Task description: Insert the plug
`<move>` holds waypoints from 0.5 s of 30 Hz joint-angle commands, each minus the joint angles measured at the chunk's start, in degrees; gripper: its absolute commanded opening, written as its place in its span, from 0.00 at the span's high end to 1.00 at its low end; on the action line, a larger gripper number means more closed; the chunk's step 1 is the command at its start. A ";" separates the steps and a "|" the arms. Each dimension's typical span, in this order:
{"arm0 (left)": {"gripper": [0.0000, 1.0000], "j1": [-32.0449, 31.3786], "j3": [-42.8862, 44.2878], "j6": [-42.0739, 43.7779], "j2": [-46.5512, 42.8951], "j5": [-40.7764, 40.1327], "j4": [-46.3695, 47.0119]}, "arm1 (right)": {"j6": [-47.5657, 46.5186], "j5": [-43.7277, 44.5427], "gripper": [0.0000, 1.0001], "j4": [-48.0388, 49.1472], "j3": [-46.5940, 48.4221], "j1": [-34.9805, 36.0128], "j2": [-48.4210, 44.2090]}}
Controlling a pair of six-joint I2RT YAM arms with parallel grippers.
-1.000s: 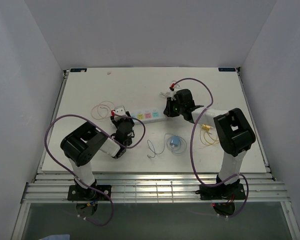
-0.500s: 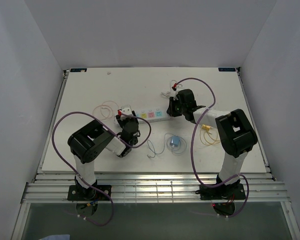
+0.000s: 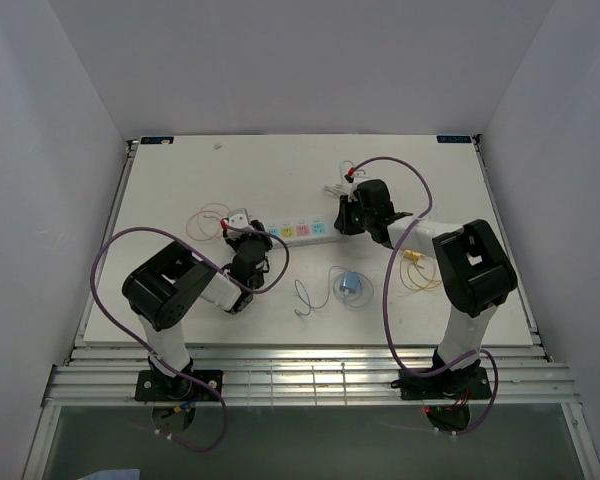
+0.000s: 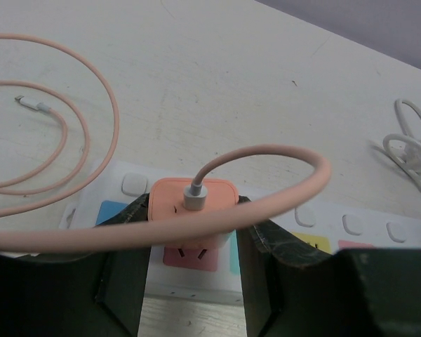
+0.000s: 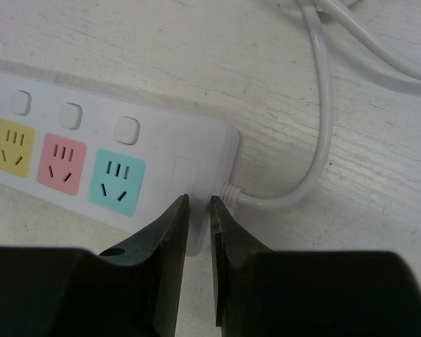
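Note:
An orange plug (image 4: 191,200) with a pink cable (image 4: 91,133) in its top sits between the pads of my left gripper (image 4: 193,214), which is shut on it. The plug stands over the white power strip (image 4: 323,219), just behind a pink socket (image 4: 189,258); whether its pins are in a socket is hidden. In the top view the plug (image 3: 239,217) is at the strip's (image 3: 302,231) left end. My right gripper (image 5: 200,200) is shut, its tips over the strip's (image 5: 161,133) cord end beside the teal socket (image 5: 116,182).
The strip's white cord (image 5: 323,105) curls away behind the right gripper to a bundle (image 3: 332,187). A small blue box-shaped plug (image 3: 348,285) with a thin wire lies in front of the strip. Yellow wires (image 3: 416,266) lie by the right arm, and pink cable loops (image 3: 208,218) to the left.
My left gripper swung a little right with the plug, then back left. The right gripper's jaws closed slightly and stay at the strip's cord end.

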 commanded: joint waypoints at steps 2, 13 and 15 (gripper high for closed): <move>1.00 0.40 -2.47 -2.39 4.56 11.48 -16.91 | -0.05 -1.86 0.76 -2.81 -1.21 0.35 -1.45; 1.00 -4.35 4.20 5.26 10.44 6.47 -21.47 | -0.67 -1.77 0.77 -2.89 -1.65 -0.09 -1.72; 1.00 -4.70 6.66 5.45 11.50 5.07 -23.75 | -0.84 -2.03 0.77 -2.89 -1.74 -0.18 -1.63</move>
